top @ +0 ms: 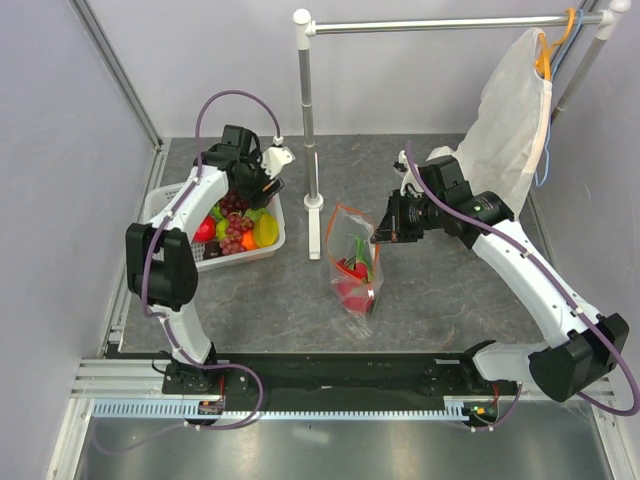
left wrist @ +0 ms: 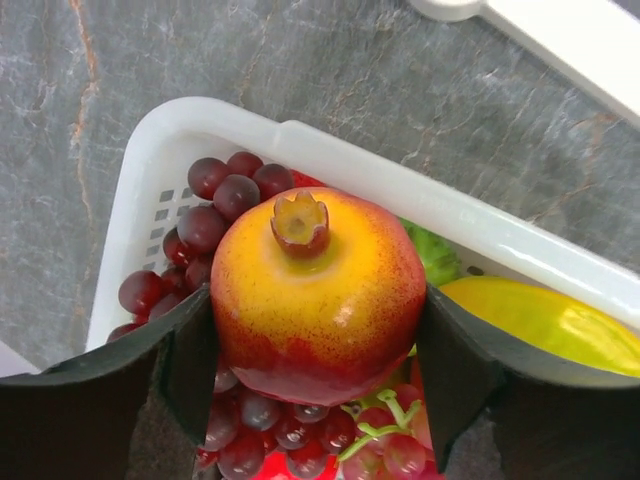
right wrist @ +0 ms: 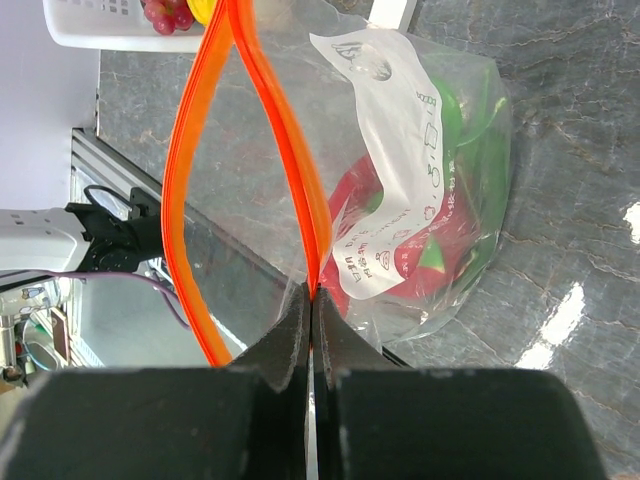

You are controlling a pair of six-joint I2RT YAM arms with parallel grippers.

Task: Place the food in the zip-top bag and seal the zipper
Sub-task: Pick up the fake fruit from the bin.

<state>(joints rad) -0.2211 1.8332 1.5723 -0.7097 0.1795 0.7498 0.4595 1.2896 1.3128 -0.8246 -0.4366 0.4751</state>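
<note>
Pinching the zipper (right wrist: 282,140) rim, my right gripper (right wrist: 312,300) holds the zip-top bag (right wrist: 470,150) agape; my left gripper (left wrist: 315,320) clasps a pomegranate (left wrist: 318,270) inside the basket (left wrist: 400,190) rim — grapes (left wrist: 235,195) beneath partly hidden.

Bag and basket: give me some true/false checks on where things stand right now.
1. The right fingers are pinched on the bag's orange strip. True.
2. The bag is empty. False: red and green food already sits inside it.
3. The bag's mouth is sealed. False: the orange strip gapes in an open loop.
4. The left fingers sit against both sides of a pomegranate over the basket. True.
5. The basket holds no grapes. False: dark grapes lie beside and under the pomegranate.
</note>
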